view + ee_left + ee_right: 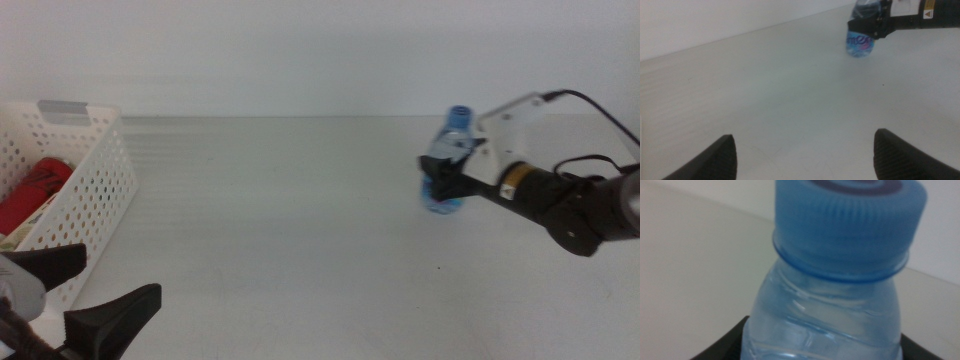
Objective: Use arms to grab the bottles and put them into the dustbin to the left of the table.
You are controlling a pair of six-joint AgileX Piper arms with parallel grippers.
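The little water bottle [449, 165] with the blue cap [850, 217] is clamped between the right gripper's [443, 180] jaws at mid-body. The left gripper [95, 295] sits well apart from it with jaws spread wide and empty, just beside the dustbin [85, 190], which has the red can [30, 190] inside.

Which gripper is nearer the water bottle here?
Right. The right gripper is closed around the water bottle at the table's right side. The left gripper waits open at the near left corner, beside the dustbin, far from the bottle.
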